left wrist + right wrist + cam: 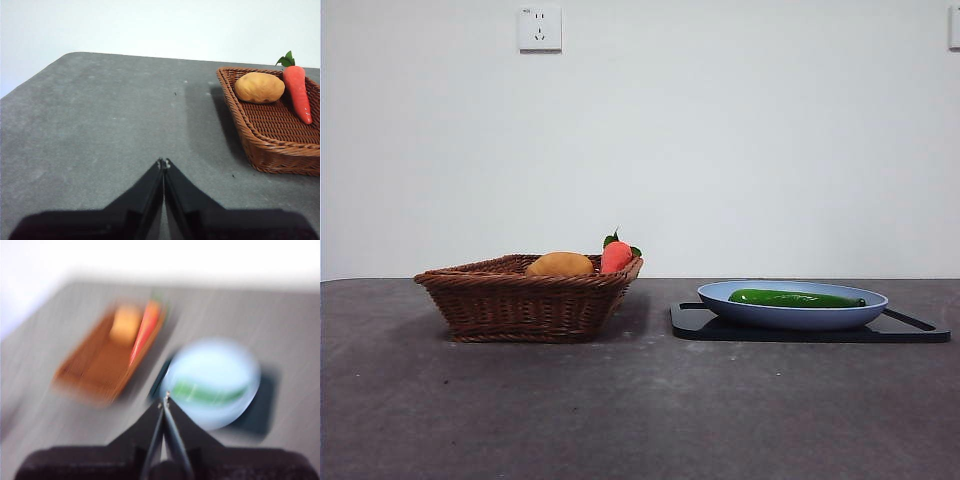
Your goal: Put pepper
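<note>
The long dark-green pepper (796,298) lies in the blue plate (720,296), which sits on a black tray (692,322) at the right of the front view. In the blurred right wrist view the pepper (207,393) shows as a green streak across the plate (215,360). My right gripper (164,401) is shut and empty, high above the table on the near side of the plate. My left gripper (163,163) is shut and empty above bare table, to the left of the wicker basket (260,145). Neither gripper shows in the front view.
The brown wicker basket (520,300) stands left of the tray and holds a rounded orange-yellow item (560,265) and a short red item with green leaves (616,255). The dark grey table (640,410) runs to a white wall behind.
</note>
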You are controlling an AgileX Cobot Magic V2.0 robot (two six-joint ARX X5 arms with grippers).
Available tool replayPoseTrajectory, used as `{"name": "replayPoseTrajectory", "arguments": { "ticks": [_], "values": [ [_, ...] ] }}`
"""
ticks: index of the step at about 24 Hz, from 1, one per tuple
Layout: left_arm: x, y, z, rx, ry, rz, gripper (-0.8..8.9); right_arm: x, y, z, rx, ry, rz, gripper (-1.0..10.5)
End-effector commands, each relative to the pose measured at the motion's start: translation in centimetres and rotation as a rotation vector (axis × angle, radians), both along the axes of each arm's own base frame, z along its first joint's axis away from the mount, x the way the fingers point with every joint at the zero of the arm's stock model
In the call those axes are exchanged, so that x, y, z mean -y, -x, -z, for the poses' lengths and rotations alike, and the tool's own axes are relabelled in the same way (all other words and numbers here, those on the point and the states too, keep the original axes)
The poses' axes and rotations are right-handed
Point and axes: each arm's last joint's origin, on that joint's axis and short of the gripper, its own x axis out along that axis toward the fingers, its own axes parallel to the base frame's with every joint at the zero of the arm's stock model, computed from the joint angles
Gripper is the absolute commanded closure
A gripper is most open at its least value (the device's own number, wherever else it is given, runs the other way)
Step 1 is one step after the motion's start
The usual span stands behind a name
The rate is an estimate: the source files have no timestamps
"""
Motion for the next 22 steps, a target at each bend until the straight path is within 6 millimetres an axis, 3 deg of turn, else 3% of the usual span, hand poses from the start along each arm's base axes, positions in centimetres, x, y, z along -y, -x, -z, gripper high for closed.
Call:
{"name": "replayPoseTrajectory", "arguments": {
  "ticks": [1, 5, 11, 22],
  "values": [
    [0.0, 0.0, 0.2, 0.005, 0.006, -0.005, 8.06, 0.6, 0.9, 1.5, 0.077, -0.006, 0.14, 9.4],
    [0.0, 0.0, 0.2, 0.005, 0.005, -0.005, 8.06, 1.0, 1.6, 7.3, 0.273, -0.022, 0.216, 9.4],
    [0.0, 0.0, 0.2, 0.005, 0.005, -0.005, 8.06, 1.2, 1.4, 13.3, 0.398, -0.047, 0.275, 9.4],
    [0.0, 0.0, 0.2, 0.005, 0.005, -0.005, 8.06, 1.1, 1.0, 21.6, 0.366, -0.068, 0.317, 9.4]
  ]
}}
